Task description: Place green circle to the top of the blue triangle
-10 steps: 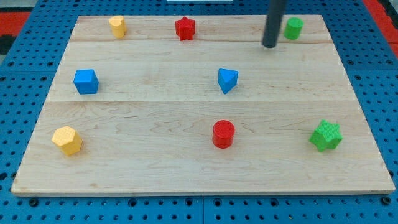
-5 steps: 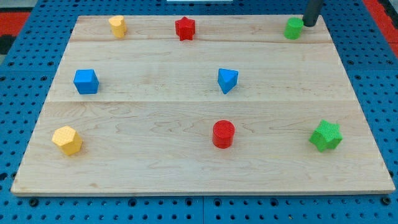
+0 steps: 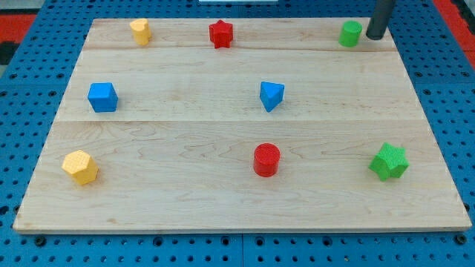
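Observation:
The green circle (image 3: 350, 33) stands near the view's top right corner of the wooden board (image 3: 223, 193). The blue triangle (image 3: 271, 96) lies near the board's middle, below and to the left of the green circle. My tip (image 3: 376, 35) is just to the right of the green circle, close to it with a small gap showing. The dark rod rises out of the view's top edge.
A red star (image 3: 220, 33) and a yellow block (image 3: 139, 31) sit along the view's top. A blue cube (image 3: 102, 97) is at the left, a yellow block (image 3: 80, 167) at bottom left, a red cylinder (image 3: 266, 159) and a green star (image 3: 390, 162) at the bottom.
My tip moved from the left of the green circle, over its top, to its right side, then shifted slightly further right and down. No block has moved.

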Controlling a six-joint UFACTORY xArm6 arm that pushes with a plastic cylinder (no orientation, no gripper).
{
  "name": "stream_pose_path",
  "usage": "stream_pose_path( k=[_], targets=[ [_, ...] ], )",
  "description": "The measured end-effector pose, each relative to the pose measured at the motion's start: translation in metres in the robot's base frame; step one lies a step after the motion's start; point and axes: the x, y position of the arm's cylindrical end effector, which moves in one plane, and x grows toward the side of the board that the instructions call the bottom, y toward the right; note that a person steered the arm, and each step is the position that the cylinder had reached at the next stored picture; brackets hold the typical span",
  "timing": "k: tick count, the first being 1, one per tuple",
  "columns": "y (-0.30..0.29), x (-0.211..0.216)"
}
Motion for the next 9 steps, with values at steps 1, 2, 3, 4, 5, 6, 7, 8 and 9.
stream_pose_path(
  k=[1, 2, 3, 4, 5, 6, 7, 8, 9],
  targets=[
    [-0.052, -0.015],
    [-0.037, -0.035],
    [-0.010, -0.040],
    [-0.037, -0.063],
    [-0.050, -0.051],
    [-0.056, -0.029],
    [-0.066, -0.030],
    [-0.023, -0.046],
    [-0.028, -0.063]
  ],
)
